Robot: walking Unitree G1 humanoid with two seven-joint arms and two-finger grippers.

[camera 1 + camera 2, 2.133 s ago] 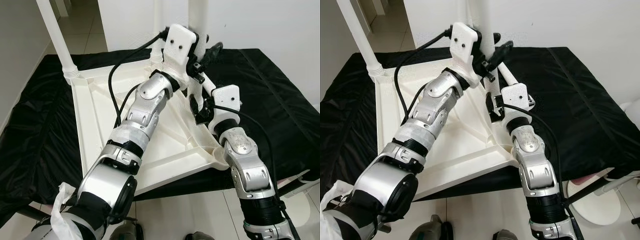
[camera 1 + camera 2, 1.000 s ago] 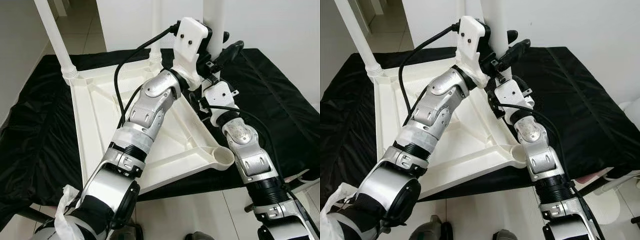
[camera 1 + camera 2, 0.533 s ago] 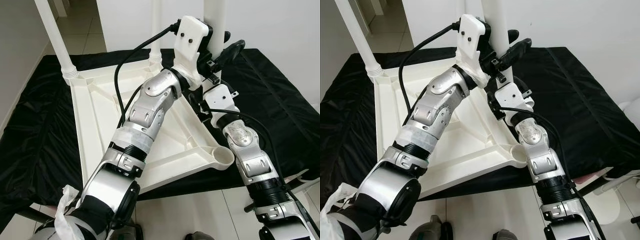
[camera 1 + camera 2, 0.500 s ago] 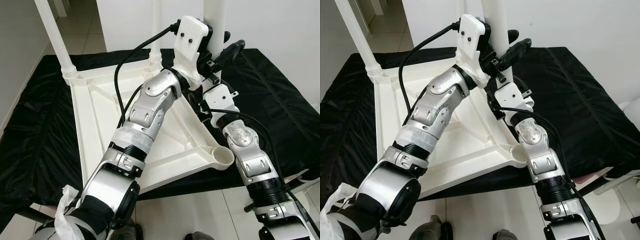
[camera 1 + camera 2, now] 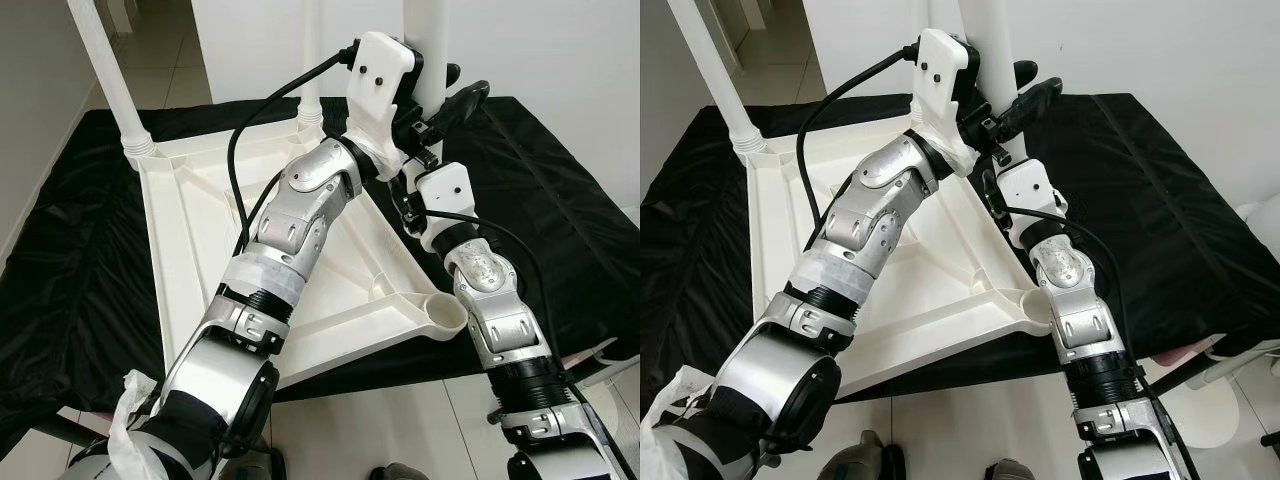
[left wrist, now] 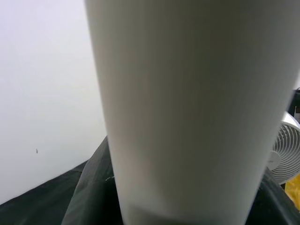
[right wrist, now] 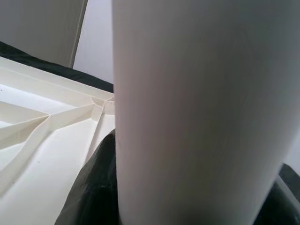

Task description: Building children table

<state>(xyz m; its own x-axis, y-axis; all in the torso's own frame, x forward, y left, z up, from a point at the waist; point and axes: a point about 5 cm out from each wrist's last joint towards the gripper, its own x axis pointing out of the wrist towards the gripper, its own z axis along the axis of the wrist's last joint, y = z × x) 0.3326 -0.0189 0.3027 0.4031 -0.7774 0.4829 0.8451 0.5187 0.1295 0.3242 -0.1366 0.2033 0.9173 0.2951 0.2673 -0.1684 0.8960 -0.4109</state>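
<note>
Held up clear of the upturned white tabletop (image 5: 200, 230), a white table leg (image 5: 425, 40) is clasped by the left gripper (image 5: 440, 100), its black fingers (image 5: 462, 100) closed round the tube. The right gripper (image 5: 412, 205) sits just below on the same leg; whether it grips cannot be told. The tabletop lies ribbed side up on a black cloth (image 5: 560, 190), with two more legs (image 5: 105, 70) standing at its far corners and an empty round socket (image 5: 440, 312) at the near right corner.

From the left wrist, the smooth white leg (image 6: 197, 108) looms very close, a fan (image 6: 285, 154) behind it.

From the right wrist, the leg (image 7: 206, 112) rises beside the tabletop's ribs (image 7: 47, 122).
</note>
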